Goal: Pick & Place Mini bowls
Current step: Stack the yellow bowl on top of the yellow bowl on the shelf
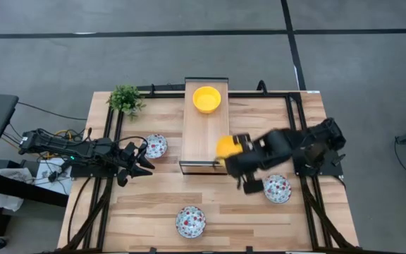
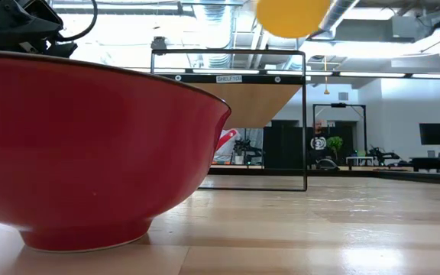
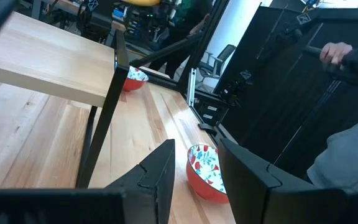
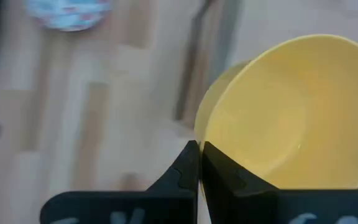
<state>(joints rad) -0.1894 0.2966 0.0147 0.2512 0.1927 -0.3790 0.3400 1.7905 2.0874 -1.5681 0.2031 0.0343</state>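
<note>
Right hand (image 4: 199, 163) pinching yellow bowl (image 4: 278, 115) by rim, bowl tilted on edge; left hand (image 1: 141, 156) spread.

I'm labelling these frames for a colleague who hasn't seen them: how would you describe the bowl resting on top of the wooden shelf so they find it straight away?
Start at the raised wooden shelf standing in the middle of the table. The yellow bowl sits alone on its far end, close to the potted plant. It is plain bright yellow and rests free, unlike the patterned bowls down on the table and the second yellow bowl pinched in the right gripper.
</note>
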